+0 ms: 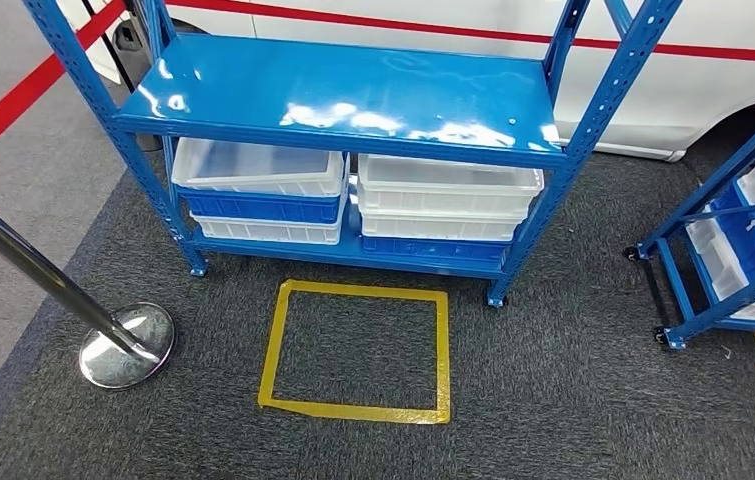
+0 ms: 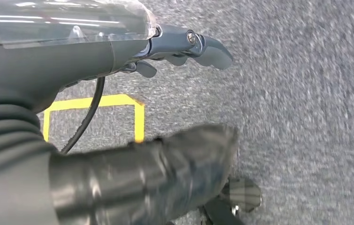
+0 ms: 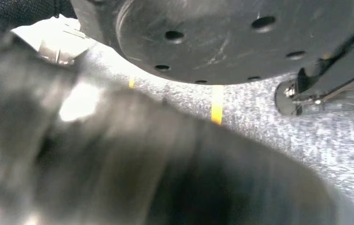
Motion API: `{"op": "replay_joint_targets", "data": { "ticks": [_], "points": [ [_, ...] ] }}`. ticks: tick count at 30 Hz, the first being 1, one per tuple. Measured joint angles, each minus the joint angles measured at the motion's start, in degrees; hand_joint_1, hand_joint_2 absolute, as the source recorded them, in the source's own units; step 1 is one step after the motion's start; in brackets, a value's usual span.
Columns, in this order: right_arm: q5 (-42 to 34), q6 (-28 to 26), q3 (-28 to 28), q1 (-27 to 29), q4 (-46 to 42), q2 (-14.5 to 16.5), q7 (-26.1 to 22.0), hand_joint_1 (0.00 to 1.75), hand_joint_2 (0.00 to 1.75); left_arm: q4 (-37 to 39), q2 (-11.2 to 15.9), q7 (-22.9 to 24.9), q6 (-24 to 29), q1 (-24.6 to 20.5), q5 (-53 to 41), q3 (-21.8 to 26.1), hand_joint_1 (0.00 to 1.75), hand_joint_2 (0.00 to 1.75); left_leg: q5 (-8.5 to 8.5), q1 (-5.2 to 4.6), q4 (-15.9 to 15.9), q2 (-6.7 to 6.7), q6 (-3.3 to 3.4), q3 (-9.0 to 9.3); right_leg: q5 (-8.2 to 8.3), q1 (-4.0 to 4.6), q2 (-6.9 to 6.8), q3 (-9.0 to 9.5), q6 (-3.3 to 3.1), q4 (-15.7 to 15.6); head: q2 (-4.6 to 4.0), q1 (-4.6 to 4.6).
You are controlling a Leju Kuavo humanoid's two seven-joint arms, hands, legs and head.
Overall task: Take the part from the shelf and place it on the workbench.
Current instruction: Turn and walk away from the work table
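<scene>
Part nowhere obvious yet, probably in the white bins (image 1: pixel 258 166) on the blue shelf (image 1: pixel 343 95) dead ahead. Left robot hand (image 2: pixel 184 47) dangling empty, fingers loosely apart; right robot hand's state unclear.

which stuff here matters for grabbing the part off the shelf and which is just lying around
For the job:
- blue shelf
- white bins on its lower level; no part is visible from here
- left hand, holding nothing

Just around:
- yellow tape square on the floor
- chrome post base
- second blue rack
- white vehicle behind
</scene>
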Motion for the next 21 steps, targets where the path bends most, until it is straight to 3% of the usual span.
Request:
{"op": "replay_joint_targets", "data": {
  "ticks": [1,3,4,5,6,8,10,14,18,21],
  "points": [
    [0.10,-0.08,0.00,-0.02,0.00,0.00,0.37,0.00,1.75,0.00,0.00,-0.13,-0.10,0.05,-0.24,-0.11,0.00,1.75,0.04,0.00,-0.05,0.21,0.22,-0.02,-1.81,-0.05,-0.69,-1.49,0.27,3.22,0.00,0.02],
    [0.32,-0.04,0.00,-0.04,0.00,0.00,0.67,0.00,1.75,0.00,0.01,-0.23,-0.17,0.15,-0.40,-0.32,0.00,1.75,0.01,-0.04,-0.02,0.63,0.40,-0.10,-4.96,-0.12,-1.18,-5.17,0.62,10.68,0.00,0.02],
    [0.39,0.04,0.02,0.04,0.00,0.00,0.68,0.00,1.75,0.00,0.04,-0.24,-0.19,0.19,-0.35,-0.42,0.00,1.75,-0.03,-0.05,-0.01,0.82,0.41,-0.09,-5.27,-0.15,-1.22,-6.24,0.68,12.74,0.00,0.02],
    [0.35,0.15,0.15,0.22,0.00,-0.02,0.68,0.00,1.75,-0.03,0.10,-0.23,-0.23,0.18,-0.16,-0.69,0.00,1.75,-0.07,-0.05,0.00,0.93,0.39,-0.03,-4.41,-0.18,-1.25,-6.23,0.63,12.59,0.00,0.02],
    [0.14,0.26,0.47,0.48,0.01,-0.05,0.68,0.00,1.75,-0.13,0.20,-0.17,-0.31,0.15,0.23,-1.13,0.00,1.75,-0.15,-0.05,0.00,0.99,0.35,0.09,-2.61,-0.19,-1.31,-5.06,0.48,10.16,0.00,0.02],
    [-0.89,0.46,1.70,1.13,0.02,-0.23,0.74,0.00,1.75,-0.56,0.44,0.18,-0.61,0.10,1.75,-2.65,0.00,1.75,-0.38,-0.14,0.01,1.01,0.10,0.42,1.12,0.02,-1.71,-0.91,-0.12,1.90,0.00,0.02],
    [-2.51,0.90,3.24,1.66,0.02,-0.51,0.92,0.00,1.75,-1.09,0.83,0.86,-1.11,0.12,3.92,-4.43,0.00,1.75,-0.61,-0.30,0.00,1.09,-0.42,0.57,2.31,0.41,-2.01,1.40,-0.72,-2.95,0.00,0.00],
    [-6.19,2.04,6.64,2.69,-0.02,-1.26,1.31,0.00,1.75,-1.86,1.91,2.52,-2.38,0.45,8.85,-8.22,0.00,1.75,-1.28,-0.36,0.35,1.12,-1.66,0.71,2.47,0.27,-1.81,1.83,-1.81,-4.13,0.00,-0.02],
    [-9.41,3.06,9.86,3.02,-0.44,-1.95,1.51,0.00,1.75,-2.03,3.01,4.01,-3.52,1.69,13.13,-11.57,0.00,1.75,-7.22,-0.30,10.56,0.44,-2.28,-4.10,2.70,0.10,-1.82,2.02,-2.90,-4.71,0.00,-0.10],
    [-9.78,3.22,10.25,3.03,-0.55,-2.04,1.55,0.00,1.75,-2.03,3.14,4.20,-3.68,1.91,13.66,-12.02,0.00,1.75,-8.17,-0.30,12.68,0.43,-2.35,-5.14,2.68,0.14,-1.81,2.00,-2.94,-4.71,0.00,-0.10]
  ]
}}
